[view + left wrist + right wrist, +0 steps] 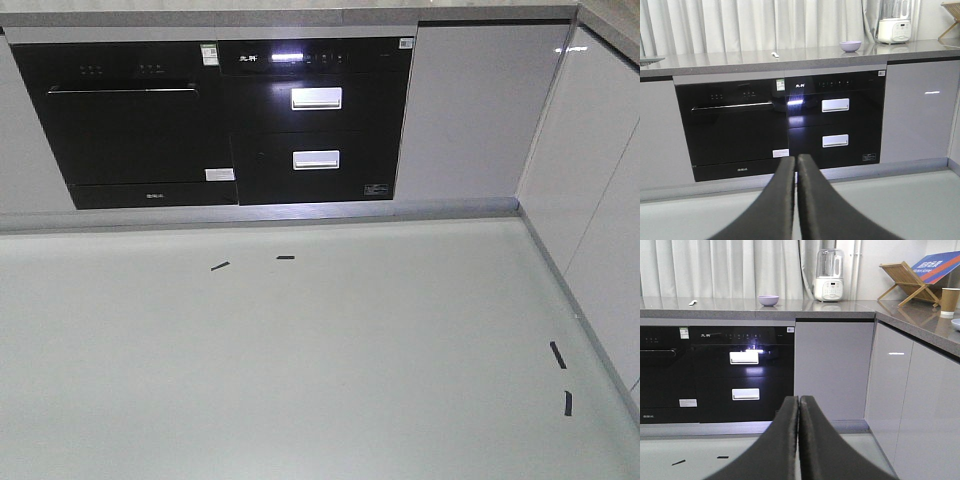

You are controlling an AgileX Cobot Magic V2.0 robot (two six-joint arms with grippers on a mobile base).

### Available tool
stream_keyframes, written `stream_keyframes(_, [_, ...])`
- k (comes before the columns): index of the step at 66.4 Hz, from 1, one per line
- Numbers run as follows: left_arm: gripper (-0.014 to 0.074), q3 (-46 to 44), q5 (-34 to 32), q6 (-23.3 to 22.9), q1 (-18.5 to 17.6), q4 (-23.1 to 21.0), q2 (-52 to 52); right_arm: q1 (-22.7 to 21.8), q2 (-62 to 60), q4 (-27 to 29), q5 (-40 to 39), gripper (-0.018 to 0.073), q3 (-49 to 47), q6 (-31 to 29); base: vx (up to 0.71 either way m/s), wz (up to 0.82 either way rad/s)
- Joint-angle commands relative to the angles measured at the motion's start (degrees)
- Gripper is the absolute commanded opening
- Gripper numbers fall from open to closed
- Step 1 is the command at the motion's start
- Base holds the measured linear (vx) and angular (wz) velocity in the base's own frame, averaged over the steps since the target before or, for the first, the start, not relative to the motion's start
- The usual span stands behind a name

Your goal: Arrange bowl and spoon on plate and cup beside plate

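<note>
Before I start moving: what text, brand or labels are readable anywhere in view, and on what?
Nothing reads clearly.
Brand mark on the black control strip: blurred.
Green-and-white sticker beside it: too small.
White sticker on the oven door: too small.
Blue board on the wooden rack: lettering blurred.

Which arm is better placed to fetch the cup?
Probably right: the cup stands on the right-hand side counter, visible only in the right wrist view. The left gripper and right gripper are both shut, empty.
</note>
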Motion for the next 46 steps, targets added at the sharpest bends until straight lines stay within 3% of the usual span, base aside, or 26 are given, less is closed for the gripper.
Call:
stream_keyframes(1, [-0.0006, 1.7, -3.9, -0.6, 0.0, -0.4, 0.6, -0.3, -0.6, -0.4, -4.0, -0.0002, 0.8, -0.2, 0.03, 0.00])
stream_keyframes(46, [-0.0006, 1.7, -3.9, -0.6, 0.0, -0.4, 0.6, -0.3, -0.6, -0.4, -4.0, -0.0002, 0.8, -0.2, 0.05, 0.00])
